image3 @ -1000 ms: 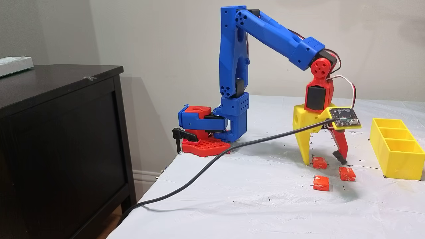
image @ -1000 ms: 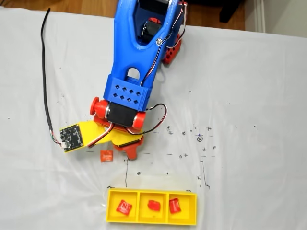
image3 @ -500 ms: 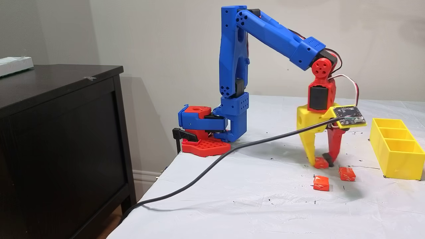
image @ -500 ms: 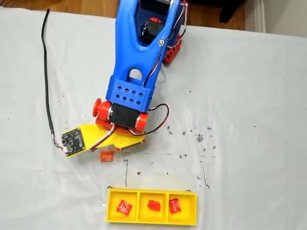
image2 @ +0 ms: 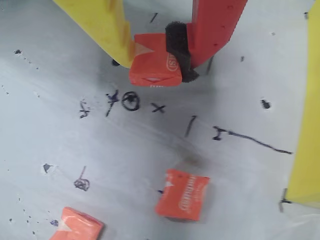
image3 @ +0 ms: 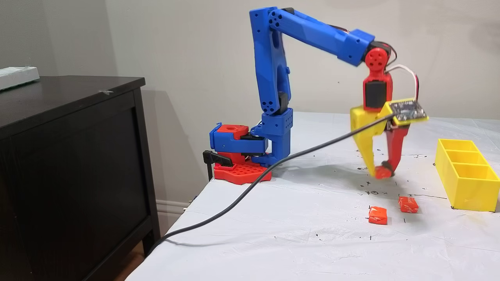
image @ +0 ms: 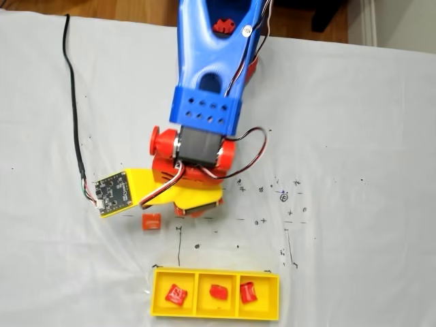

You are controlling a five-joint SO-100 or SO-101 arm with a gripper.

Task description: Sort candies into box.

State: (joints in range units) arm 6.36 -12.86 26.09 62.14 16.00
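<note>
My gripper (image3: pixel 382 171), with one yellow and one red finger, is shut on a small orange-red candy (image2: pixel 154 66) and holds it a little above the white table. In the wrist view the candy is pinched between the yellow finger and the red finger's black pad. Two more candies (image3: pixel 377 215) (image3: pixel 408 204) lie on the table below and in front of the gripper. The yellow box (image: pixel 214 314) sits near the table edge with three compartments in a row, and one candy lies in each: (image: pixel 176 294), (image: pixel 219 292), (image: pixel 248 292). From above, one loose candy (image: pixel 151 221) shows beside the gripper.
A black cable (image3: pixel 250 191) runs from the wrist circuit board (image: pixel 112 193) across the table and off its left edge. The arm's red and blue base (image3: pixel 240 156) is clamped at the table's back edge. A dark cabinet (image3: pixel 70 156) stands left of the table. Pen marks dot the cloth.
The open gripper closed around one candy on the table, then rose with it. The arm has shifted slightly toward the box side. The other candies stayed put.
</note>
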